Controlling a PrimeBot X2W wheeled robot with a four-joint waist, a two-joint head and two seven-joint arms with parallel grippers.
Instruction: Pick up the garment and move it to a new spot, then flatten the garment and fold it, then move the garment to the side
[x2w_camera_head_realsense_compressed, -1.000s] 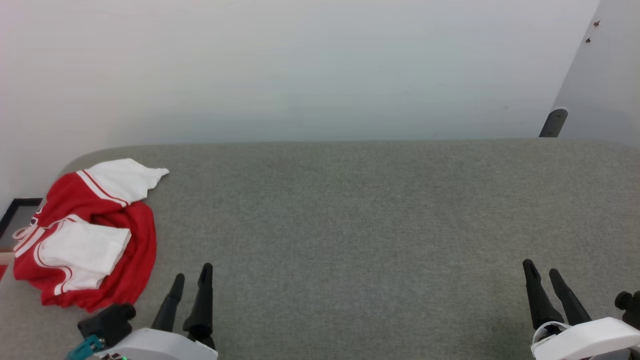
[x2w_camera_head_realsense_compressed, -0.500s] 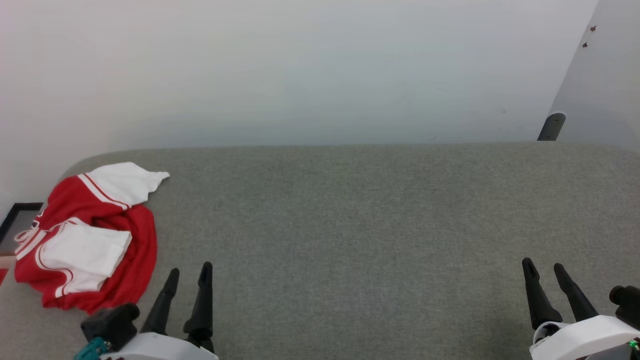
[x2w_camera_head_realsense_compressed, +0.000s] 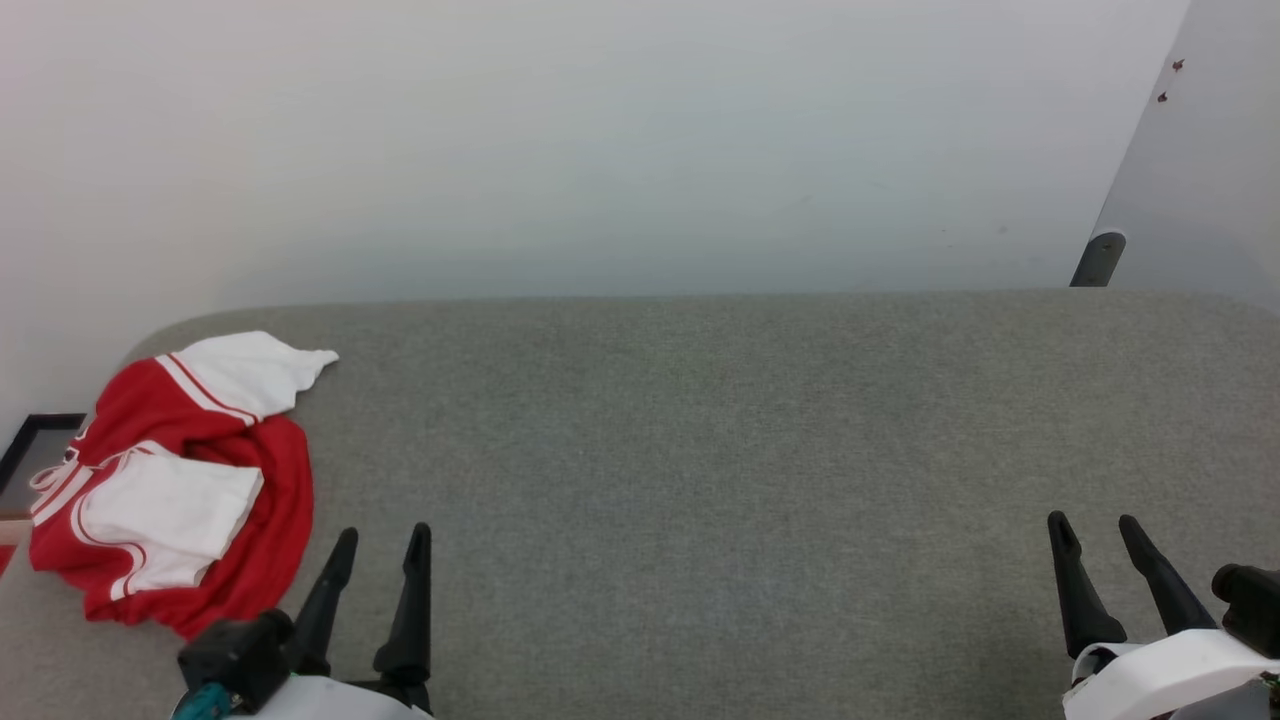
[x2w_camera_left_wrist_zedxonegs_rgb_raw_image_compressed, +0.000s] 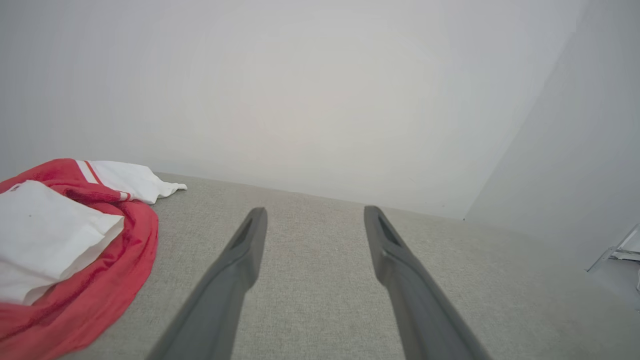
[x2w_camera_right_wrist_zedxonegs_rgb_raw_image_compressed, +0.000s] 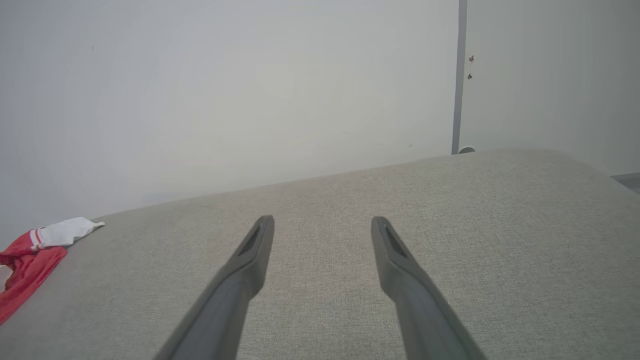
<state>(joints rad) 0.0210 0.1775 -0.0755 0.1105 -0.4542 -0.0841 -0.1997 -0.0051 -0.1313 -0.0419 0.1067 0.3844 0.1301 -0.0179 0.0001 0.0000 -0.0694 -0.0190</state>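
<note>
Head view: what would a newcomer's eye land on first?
The garment, a crumpled red-and-white heap at the far left of the plain grey table. Next, the left gripper at the bottom, just right of that heap, and the right gripper at the bottom right, both with jaws open and holding nothing.

Soft, even, bright light fills every view, and shadows are faint and soft-edged. The white wall dims slightly toward the upper left of the head frame. The grey tabletop shows crisp weave there. In both wrist views the jaws blur toward the bottom edge.
</note>
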